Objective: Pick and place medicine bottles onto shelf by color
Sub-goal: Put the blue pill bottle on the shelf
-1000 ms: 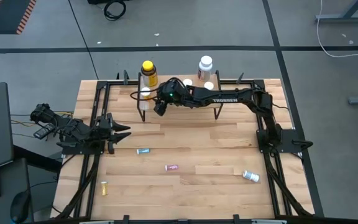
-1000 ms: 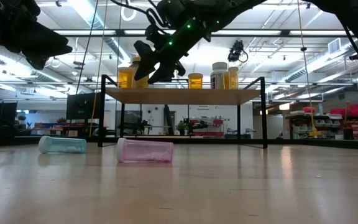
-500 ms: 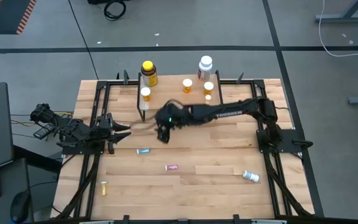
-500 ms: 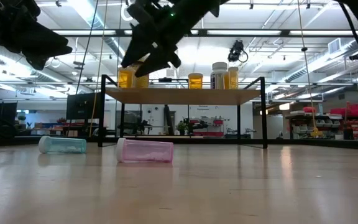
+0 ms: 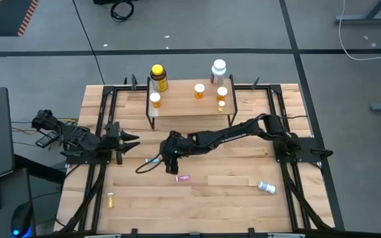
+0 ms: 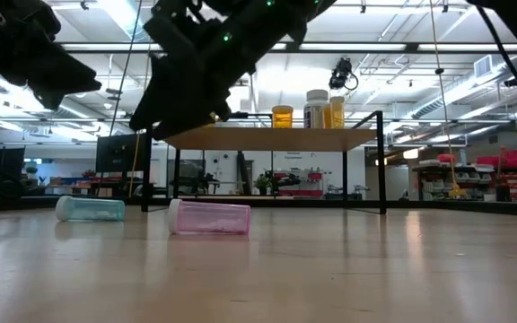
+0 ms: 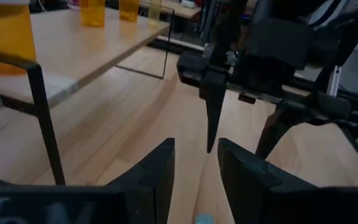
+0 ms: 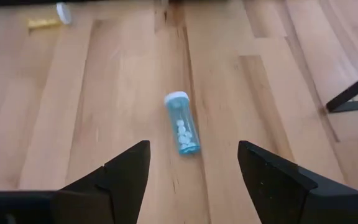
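The shelf (image 5: 190,109) stands at the table's far side and carries a big yellow bottle (image 5: 157,77), a big white bottle (image 5: 218,68) and several orange white-capped vials (image 5: 199,90). A teal vial (image 8: 182,122) lies on its side on the table, with a pink vial (image 5: 183,178) nearer and a tiny yellow vial (image 5: 110,199) near the left corner. My right gripper (image 5: 167,160) is open and hovers over the table beside the teal vial (image 5: 153,160), touching nothing. My left gripper (image 5: 132,141) waits open at the table's left edge.
A white bottle with a blue cap (image 5: 266,188) lies near the right near corner. Black frame rails (image 5: 104,132) run along the table's sides. The shelf's thin black legs (image 6: 381,161) stand behind the lying vials. Bare wood lies between the pink vial and the near edge.
My right gripper has swung away from the shelf's left front, toward the table's near edge and down, and now hangs low over the teal vial. The bottles on the shelf and the vials on the table have stayed in place.
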Controlling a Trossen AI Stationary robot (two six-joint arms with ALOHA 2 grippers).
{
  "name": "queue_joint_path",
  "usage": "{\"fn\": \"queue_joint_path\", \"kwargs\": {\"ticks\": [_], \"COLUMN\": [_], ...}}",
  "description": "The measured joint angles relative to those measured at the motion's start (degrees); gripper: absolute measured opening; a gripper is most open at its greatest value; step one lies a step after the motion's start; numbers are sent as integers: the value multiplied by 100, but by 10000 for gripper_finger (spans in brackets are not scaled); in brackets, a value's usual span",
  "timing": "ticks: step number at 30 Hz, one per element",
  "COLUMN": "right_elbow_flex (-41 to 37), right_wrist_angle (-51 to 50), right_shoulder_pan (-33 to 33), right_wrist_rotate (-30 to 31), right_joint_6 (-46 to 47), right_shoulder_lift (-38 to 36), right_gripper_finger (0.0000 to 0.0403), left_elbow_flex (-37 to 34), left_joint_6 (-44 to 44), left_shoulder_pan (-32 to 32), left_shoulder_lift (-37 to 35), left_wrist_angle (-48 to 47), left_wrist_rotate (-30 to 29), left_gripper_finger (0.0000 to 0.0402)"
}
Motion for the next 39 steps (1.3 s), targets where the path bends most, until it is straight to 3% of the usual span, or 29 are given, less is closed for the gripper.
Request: {"fn": "queue_joint_path", "kwargs": {"ticks": [6,11,25,39], "right_elbow_flex": [415,672,1684,1656], "right_wrist_angle": [-183,-134,249,419], "right_shoulder_pan": [85,144,-49,-131], "right_wrist_rotate": [-102,-198,-73,-650], "right_joint_6": [-191,-376,-950,-939], "right_shoulder_lift": [354,672,1720,1733], "right_gripper_finger": [251,251,249,249], "left_elbow_flex": [6,6,4,4], "left_joint_6": [-248,-359,-450,-670], "left_shoulder_pan": [0,-4,-1,0], "left_shoulder_lift": [148,235,409,445], "left_wrist_angle": [-12,-19,-29,-215], "left_wrist_rotate": [18,399,425,425], "left_gripper_finger": [130,130,130,130]}}
